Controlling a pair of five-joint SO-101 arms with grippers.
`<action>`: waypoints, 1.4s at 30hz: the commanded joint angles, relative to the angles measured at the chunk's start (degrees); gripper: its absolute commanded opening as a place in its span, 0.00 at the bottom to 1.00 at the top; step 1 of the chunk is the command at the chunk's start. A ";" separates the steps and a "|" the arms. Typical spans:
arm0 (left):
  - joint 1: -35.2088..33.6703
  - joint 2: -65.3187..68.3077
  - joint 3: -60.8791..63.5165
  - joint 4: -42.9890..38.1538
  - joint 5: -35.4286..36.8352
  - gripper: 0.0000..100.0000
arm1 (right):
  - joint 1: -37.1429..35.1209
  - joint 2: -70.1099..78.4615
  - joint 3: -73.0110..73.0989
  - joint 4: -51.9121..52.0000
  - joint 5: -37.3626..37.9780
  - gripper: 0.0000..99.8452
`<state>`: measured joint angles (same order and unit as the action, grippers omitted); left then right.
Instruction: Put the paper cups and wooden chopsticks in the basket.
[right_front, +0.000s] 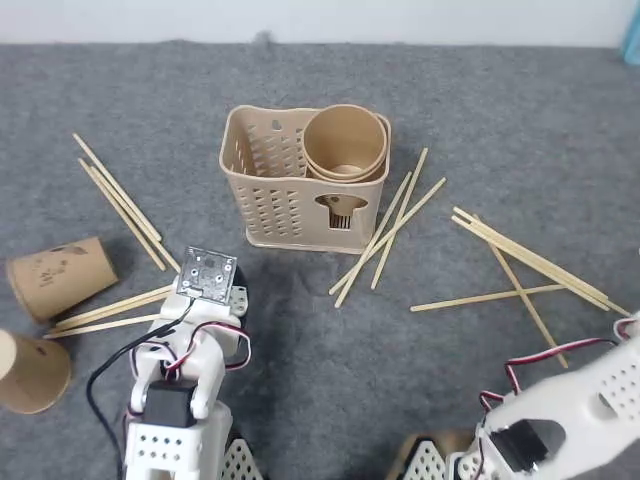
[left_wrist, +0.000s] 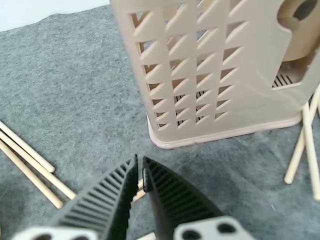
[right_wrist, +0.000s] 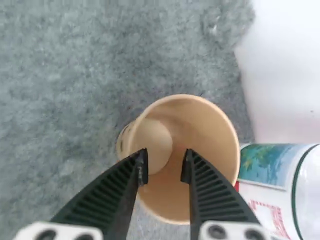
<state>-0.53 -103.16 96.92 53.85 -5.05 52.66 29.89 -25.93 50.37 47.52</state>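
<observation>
Looking down from the high view: the tan basket (right_front: 262, 190) stands mid-surface on gray felt (right_front: 500, 110). Nested paper cups (right_front: 345, 140) sit upright in its right end. Two loose cups lie on their sides at the far left, a printed cup (right_front: 60, 278) and below it a plain cup (right_front: 30, 372). Wooden chopsticks are scattered in four lots:
- a left bundle (right_front: 120, 205)
- a short bundle (right_front: 110, 312) next to my left arm (right_front: 190, 380)
- a middle bundle (right_front: 390, 230) just beside the basket's right end
- a crossed right bundle (right_front: 530, 262) above my right arm (right_front: 575, 405)

Left wrist view: my left fingers (left_wrist: 110, 197) are pressed nearly together, with a thin slit between them, low over the felt. A bit of chopstick (left_wrist: 138, 194) shows at the slit. I cannot tell whether it is pinched or only lying beneath. The basket wall is near, straight ahead.

Right wrist view: my right fingers (right_wrist: 117, 192) are spread apart over the mouth of an open paper cup (right_wrist: 210, 135) and grip nothing. The cup stands on the felt by a printed container (right_wrist: 280, 185).
</observation>
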 joint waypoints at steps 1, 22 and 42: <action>0.00 -0.35 -0.31 -0.97 -0.44 0.02 | -1.01 -1.89 -8.00 8.66 -0.62 0.13; -0.09 -0.35 -0.31 -0.79 -0.44 0.02 | 1.54 8.84 -14.95 9.98 5.71 0.13; -0.09 -0.35 -0.31 -0.88 -0.44 0.02 | -4.18 -12.97 -14.95 31.96 -7.91 0.01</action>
<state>-0.44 -103.16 96.92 53.85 -5.05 51.96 26.11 -37.71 76.31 41.98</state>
